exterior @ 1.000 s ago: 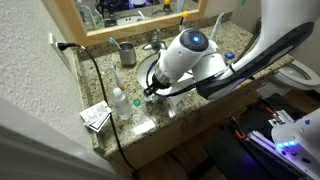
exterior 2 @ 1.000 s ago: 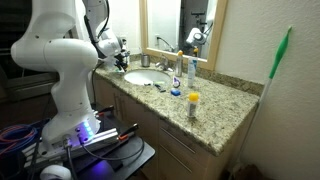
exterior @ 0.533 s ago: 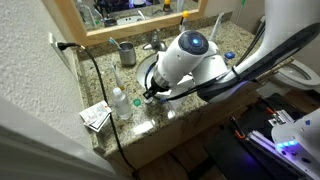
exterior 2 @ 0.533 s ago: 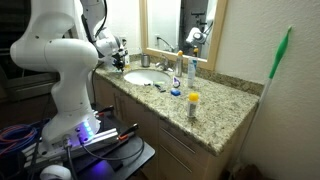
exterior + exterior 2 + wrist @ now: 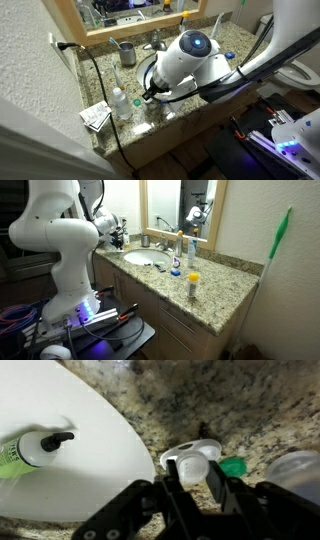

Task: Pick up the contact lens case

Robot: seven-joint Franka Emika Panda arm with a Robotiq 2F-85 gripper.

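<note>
On the granite counter (image 5: 245, 400), just beside the rim of the white sink (image 5: 95, 485), the contact lens case (image 5: 190, 459) is lying flat. It is showing as a low whitish shape in the wrist view.

The gripper (image 5: 193, 480) is coming in from the bottom of that view, and its 2 dark fingers (image 5: 216, 482) are standing either side of a round white lid, in front of the case. The lid is sitting in the gap, slightly ahead of the tips, and the finger on the right is overlapping its edge. The jaws are set narrow, about as wide as the lid. I cannot tell whether the pads are pressing on it or just flanking it. The case is looking seated on the counter.

A small green cap (image 5: 232, 466) is lying just beside the case on its right, and a blurred clear bottle (image 5: 295, 472) is standing beyond that. A pump bottle (image 5: 25, 452) is lying in the sink, well apart from the case.

In an exterior view the gripper (image 5: 150, 94) is pointing down at the counter near the sink edge, and the wrist is hiding the case. The upright clear bottle (image 5: 120, 103) is standing near it, with a printed paper packet (image 5: 96, 116) beyond.
</note>
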